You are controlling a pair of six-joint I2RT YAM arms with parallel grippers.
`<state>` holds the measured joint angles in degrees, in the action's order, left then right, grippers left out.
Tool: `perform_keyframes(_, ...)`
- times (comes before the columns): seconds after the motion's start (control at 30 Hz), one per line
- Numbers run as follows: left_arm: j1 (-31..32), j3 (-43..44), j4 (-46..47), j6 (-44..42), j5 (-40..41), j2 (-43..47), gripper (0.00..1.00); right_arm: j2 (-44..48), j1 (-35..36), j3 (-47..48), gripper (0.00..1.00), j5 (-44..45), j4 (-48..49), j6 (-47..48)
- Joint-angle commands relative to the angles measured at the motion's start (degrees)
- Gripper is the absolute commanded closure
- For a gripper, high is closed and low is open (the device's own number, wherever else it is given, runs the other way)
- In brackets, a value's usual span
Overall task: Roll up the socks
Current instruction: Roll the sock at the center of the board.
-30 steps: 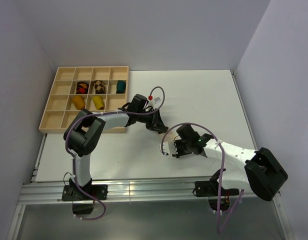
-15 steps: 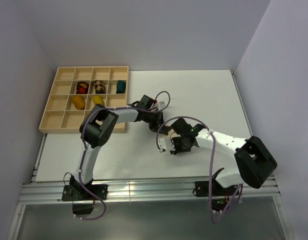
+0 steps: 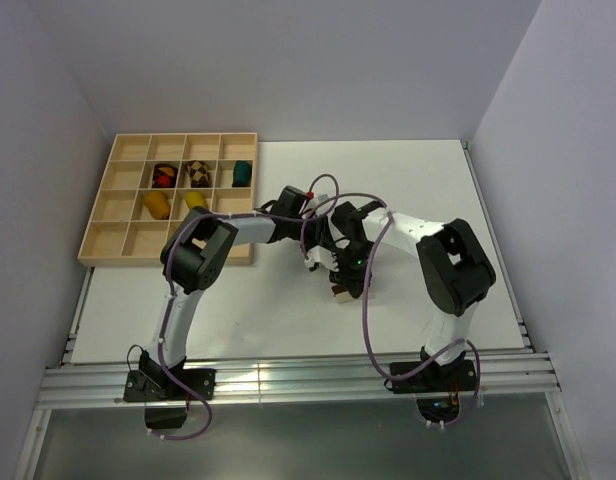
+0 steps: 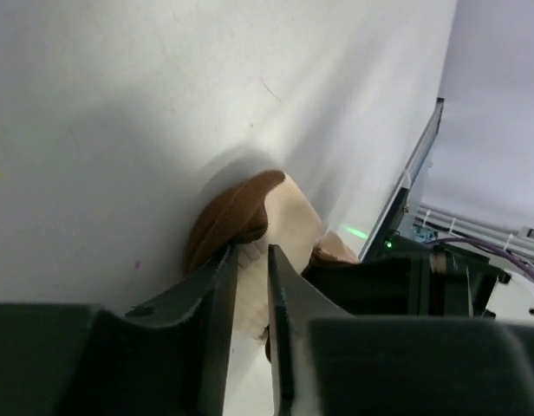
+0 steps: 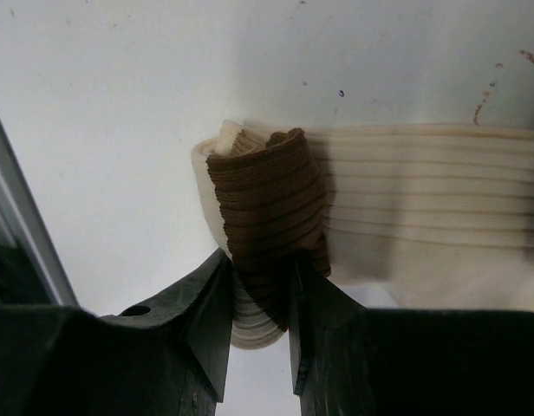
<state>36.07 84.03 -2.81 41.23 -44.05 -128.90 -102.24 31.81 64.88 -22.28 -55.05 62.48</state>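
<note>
The cream sock with brown bands (image 3: 340,292) lies on the white table between both grippers. My left gripper (image 3: 316,248) is slightly open over it: in the left wrist view the fingers (image 4: 222,286) stand apart over cream fabric beside the brown toe (image 4: 237,217). My right gripper (image 3: 342,278) is shut on the sock's rolled brown end (image 5: 267,204), and the ribbed cream body (image 5: 423,195) stretches to the right. The mustard-orange sock (image 3: 156,205) and the bright yellow sock (image 3: 196,203) sit bundled in tray compartments.
A wooden compartment tray (image 3: 128,240) stands at the table's back left. It also holds a red-and-dark bundle (image 3: 165,175), a brown-checkered bundle (image 3: 196,173) and a teal bundle (image 3: 242,173). The two arms cross close together at the table's middle.
My right arm has swung from the lower right up and left, turning its gripper on the sock beside the left gripper. The left gripper has shifted only slightly.
</note>
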Motion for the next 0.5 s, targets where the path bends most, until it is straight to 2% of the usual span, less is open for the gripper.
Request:
perform_keyframes(0.0, -0.6, -4.1, 14.9, 5.0, -2.7, 5.9, 0.7, -4.9, -2.5, 2.9, 0.73, -4.1, -5.2, 1.1)
perform_keyframes(0.1, -0.8, -6.6, 22.6, 7.6, -3.3, 8.4, 0.66, -6.5, -3.5, 3.9, 0.72, -4.2, -5.9, 0.7)
perform_keyframes(0.23, -2.5, -11.5, 36.7, 17.2, -4.4, 11.5, 0.63, -7.8, -4.5, 4.5, 0.72, -4.2, -5.6, 0.2)
perform_keyframes(0.33, -4.5, -16.2, 46.2, 22.9, -2.0, 13.8, 0.62, -9.0, -5.3, 5.8, 0.71, -5.1, -6.6, 0.2)
perform_keyframes(0.37, -5.0, -20.0, 48.9, 24.6, -1.0, 14.7, 0.62, -9.3, -5.5, 6.1, 0.71, -5.3, -7.1, 0.0)
perform_keyframes(0.43, -7.0, -25.1, 60.4, 30.8, 2.6, 17.4, 0.61, -10.1, -6.1, 7.1, 0.71, -5.5, -7.6, -0.1)
perform_keyframes(0.47, -7.7, -30.9, 65.2, 33.5, 3.7, 18.1, 0.6, -10.5, -6.1, 8.1, 0.71, -5.7, -8.6, -0.1)
